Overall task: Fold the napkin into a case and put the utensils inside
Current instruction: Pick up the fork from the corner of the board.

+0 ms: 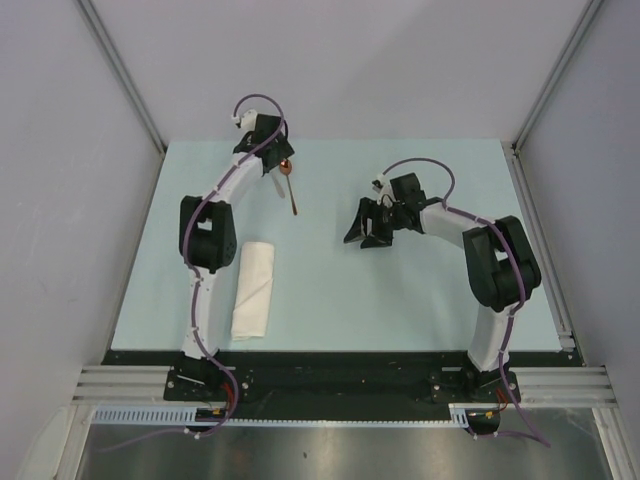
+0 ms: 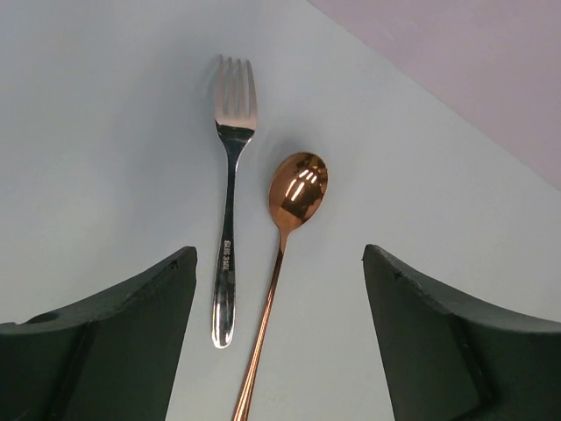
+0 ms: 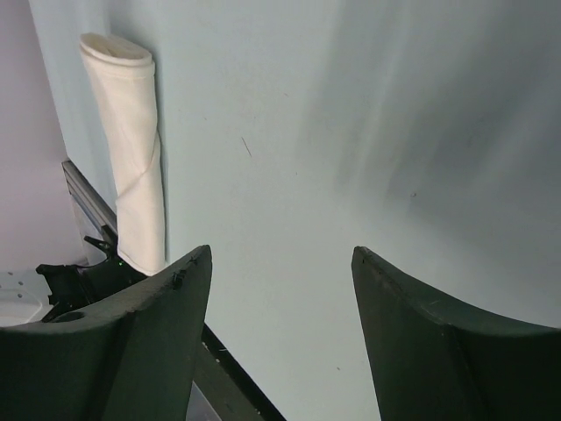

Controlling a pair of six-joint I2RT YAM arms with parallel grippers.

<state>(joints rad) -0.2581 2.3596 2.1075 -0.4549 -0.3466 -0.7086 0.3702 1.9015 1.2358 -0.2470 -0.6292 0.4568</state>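
Left gripper (image 2: 279,256) open above fork (image 2: 230,219) and spoon (image 2: 298,187), near far edge of the surface (image 1: 420,300); right gripper (image 3: 280,254) open, empty; we see case (image 1: 254,290) toward near-left corner

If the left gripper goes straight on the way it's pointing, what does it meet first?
Probably the handle of the slim copper-orange spoon, which runs between the fingers of the open left gripper; the small silver metal fork lies just beside it. Depth is hard to judge.
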